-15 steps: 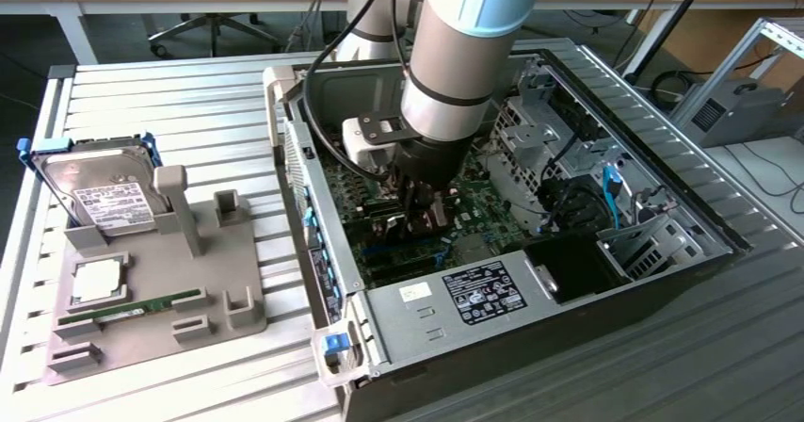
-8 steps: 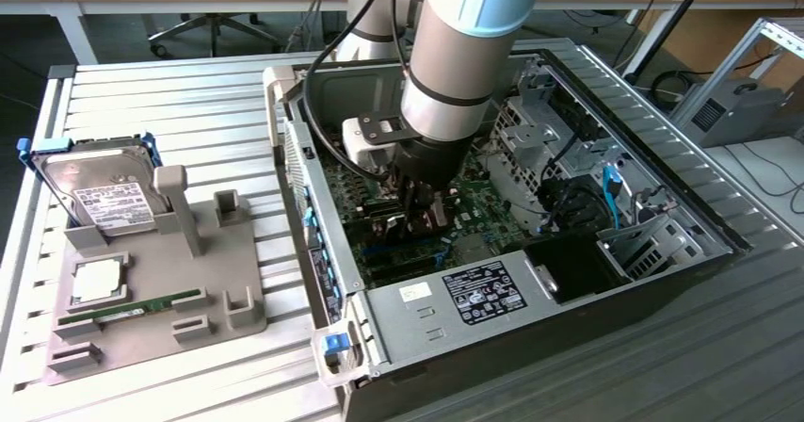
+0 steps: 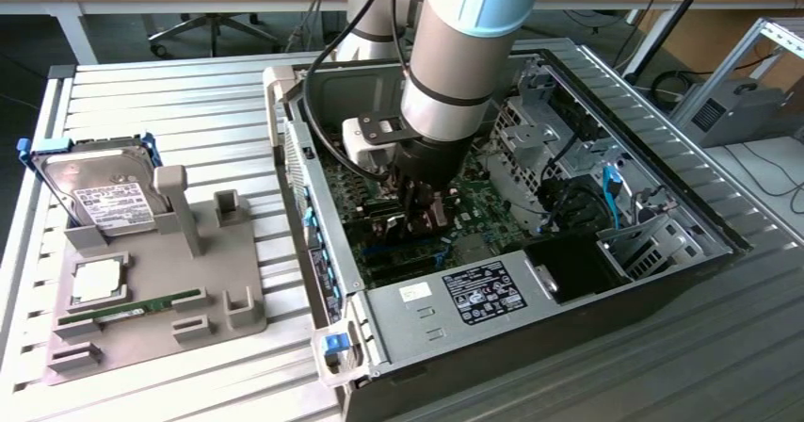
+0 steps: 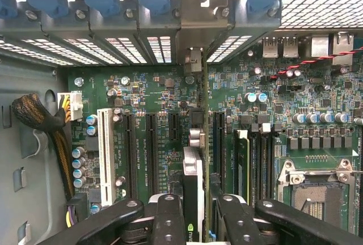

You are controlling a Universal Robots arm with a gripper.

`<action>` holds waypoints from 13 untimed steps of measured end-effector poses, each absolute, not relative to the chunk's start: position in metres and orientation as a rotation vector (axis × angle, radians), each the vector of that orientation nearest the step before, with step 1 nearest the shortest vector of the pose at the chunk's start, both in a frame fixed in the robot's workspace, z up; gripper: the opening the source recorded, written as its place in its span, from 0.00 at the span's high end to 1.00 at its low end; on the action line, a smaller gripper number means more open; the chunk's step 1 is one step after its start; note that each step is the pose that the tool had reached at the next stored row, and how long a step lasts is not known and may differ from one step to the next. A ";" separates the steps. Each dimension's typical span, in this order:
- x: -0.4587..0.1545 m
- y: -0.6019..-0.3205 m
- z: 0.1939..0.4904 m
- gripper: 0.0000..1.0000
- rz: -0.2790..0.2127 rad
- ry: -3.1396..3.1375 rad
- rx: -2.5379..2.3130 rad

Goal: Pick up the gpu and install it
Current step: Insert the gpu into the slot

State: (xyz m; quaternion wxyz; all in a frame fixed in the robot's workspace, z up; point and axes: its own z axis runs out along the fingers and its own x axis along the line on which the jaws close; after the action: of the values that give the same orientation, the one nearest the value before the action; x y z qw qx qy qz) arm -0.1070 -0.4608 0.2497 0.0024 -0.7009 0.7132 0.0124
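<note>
GPU (image 4: 193, 171) hangs edge-on just above the motherboard (image 4: 147, 94), and I judge misalignment to be the main risk. If its lower edge sits slightly off one of the motherboard's black expansion slots (image 4: 150, 143), pushing down could scrape the contacts. It could also jam the silver bracket against the case's rear wall (image 4: 187, 35). A tilted card might twist in the grip. The gripper (image 4: 199, 215) is partly closed, its fingers (image 4: 168, 216) clamping the card's two faces.
</note>
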 end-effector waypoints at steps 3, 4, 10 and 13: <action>-0.107 -0.461 0.250 0.73 0.039 2.237 -2.198; -0.107 -0.461 0.250 0.73 0.039 2.237 -2.199; -0.107 -0.461 0.250 0.73 0.040 2.237 -2.198; -0.107 -0.461 0.250 0.73 0.041 2.236 -2.197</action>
State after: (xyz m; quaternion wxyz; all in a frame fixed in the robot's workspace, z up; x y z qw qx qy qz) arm -0.1071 -0.4607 0.2501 0.0031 -0.7009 0.7132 0.0130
